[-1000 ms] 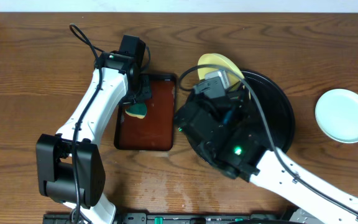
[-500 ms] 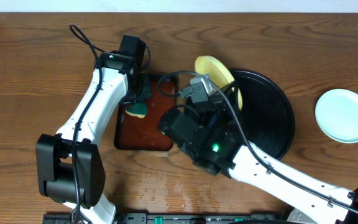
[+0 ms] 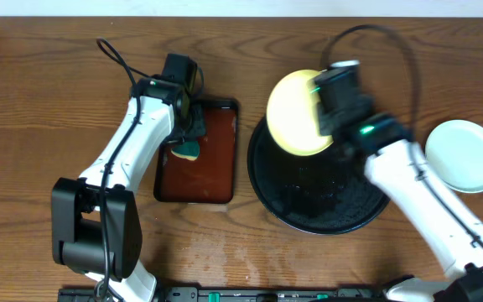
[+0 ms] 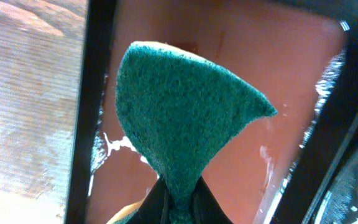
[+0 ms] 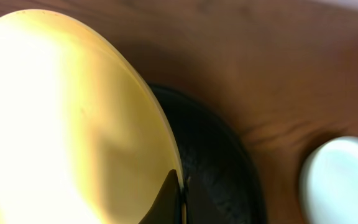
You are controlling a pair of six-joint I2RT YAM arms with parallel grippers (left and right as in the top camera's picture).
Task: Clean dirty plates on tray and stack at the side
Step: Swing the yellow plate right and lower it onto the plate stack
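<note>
My right gripper is shut on the rim of the pale yellow plate and holds it lifted over the far left part of the round black tray. The right wrist view shows the yellow plate close up, my finger on its edge and the tray below. A pale mint-white plate lies on the bare wood at the right; it also shows in the right wrist view. My left gripper is shut on a green sponge over the reddish-brown tray.
The reddish-brown rectangular tray looks wet with glints of water. Bare wood-grain tabletop lies at the left and along the front. A third plate is not in view.
My right arm has turned and come down over the black tray, carrying the yellow plate now face-up over the tray's far left. The left arm has sunk slightly.
</note>
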